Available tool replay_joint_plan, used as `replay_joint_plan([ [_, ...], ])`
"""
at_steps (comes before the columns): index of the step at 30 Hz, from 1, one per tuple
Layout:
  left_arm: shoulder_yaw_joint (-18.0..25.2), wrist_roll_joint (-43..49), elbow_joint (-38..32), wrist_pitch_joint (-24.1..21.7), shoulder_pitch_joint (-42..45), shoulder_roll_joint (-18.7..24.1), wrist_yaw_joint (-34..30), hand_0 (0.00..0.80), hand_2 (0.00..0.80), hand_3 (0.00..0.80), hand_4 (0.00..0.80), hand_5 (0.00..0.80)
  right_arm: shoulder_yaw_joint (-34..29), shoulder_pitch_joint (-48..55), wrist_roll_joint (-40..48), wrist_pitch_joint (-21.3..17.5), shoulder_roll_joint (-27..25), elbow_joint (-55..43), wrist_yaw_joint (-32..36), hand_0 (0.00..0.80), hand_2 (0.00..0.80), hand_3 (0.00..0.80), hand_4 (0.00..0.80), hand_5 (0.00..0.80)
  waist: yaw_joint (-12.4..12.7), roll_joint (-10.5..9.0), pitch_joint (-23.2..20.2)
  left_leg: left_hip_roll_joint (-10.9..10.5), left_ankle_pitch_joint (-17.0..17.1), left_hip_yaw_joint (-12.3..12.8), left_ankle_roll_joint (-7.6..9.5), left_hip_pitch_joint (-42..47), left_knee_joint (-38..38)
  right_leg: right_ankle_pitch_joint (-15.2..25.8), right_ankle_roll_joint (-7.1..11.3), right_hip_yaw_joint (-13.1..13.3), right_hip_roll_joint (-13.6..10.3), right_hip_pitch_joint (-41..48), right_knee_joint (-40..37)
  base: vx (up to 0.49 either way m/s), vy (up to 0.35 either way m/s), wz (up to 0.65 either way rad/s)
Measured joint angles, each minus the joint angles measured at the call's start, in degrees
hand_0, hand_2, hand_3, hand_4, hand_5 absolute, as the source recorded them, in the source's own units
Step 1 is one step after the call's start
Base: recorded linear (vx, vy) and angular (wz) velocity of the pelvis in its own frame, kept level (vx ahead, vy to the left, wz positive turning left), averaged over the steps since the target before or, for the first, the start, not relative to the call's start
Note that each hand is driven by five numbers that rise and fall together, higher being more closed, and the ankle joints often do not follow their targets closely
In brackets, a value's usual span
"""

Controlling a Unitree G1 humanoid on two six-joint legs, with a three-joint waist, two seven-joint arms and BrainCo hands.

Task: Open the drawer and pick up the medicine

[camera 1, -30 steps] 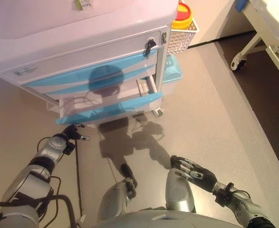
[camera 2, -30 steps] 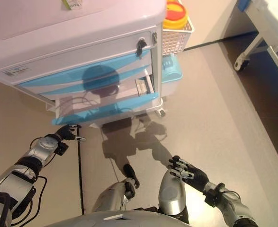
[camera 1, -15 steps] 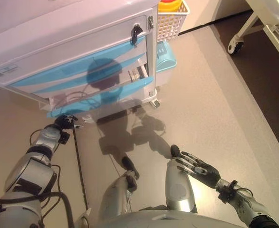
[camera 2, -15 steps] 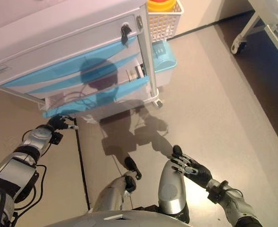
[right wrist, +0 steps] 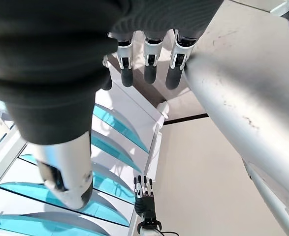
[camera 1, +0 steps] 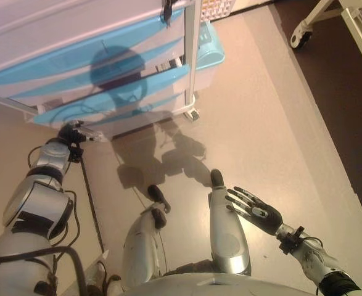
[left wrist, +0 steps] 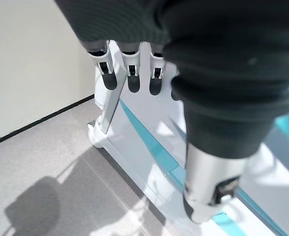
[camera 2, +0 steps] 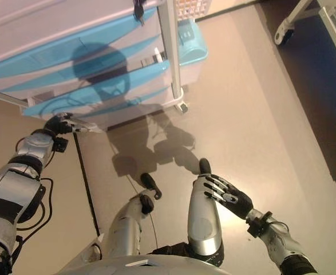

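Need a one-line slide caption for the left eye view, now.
Left robot hand at the corner of the white cart's part-open second-lowest blue-fronted drawer; right robot hand open, idle by the robot's side.

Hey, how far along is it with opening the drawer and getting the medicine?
Done: the second-lowest drawer of the cart stands partly pulled out. In hand: nothing; the left robot hand is open by that drawer's front corner, and the right robot hand hangs open and empty low at the side. Left: reaching in and picking up the medicine, which can't be made out in these views.
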Motion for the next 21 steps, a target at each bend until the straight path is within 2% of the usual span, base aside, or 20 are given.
replay_joint_plan([
  [11,-0.27,-2.71,2.13,0.13,-6.95,0.19,1.29,0.000,0.000,0.000,0.000,0.000,2.25,-1.18,3.24,-2.42,0.03,-0.88,0.30,0.000,0.000,0.000,0.000,0.000,-0.02,-0.32,0.75,0.80,-1.94,-0.52,0.69,-6.21,4.74,0.19,0.32,0.56,0.19,-4.69,1.69,-0.042,0.017,-0.01],
  [21,-1.45,-3.77,2.06,0.18,-11.31,2.13,2.77,0.000,0.000,0.000,0.000,0.000,2.74,-2.21,4.59,-3.76,0.28,-0.07,1.69,0.000,0.000,0.000,0.000,0.000,0.10,-0.36,0.77,1.13,-3.71,-1.06,2.29,-11.79,9.62,0.08,0.43,0.99,-0.30,-9.02,4.44,-0.004,0.015,0.02],
])
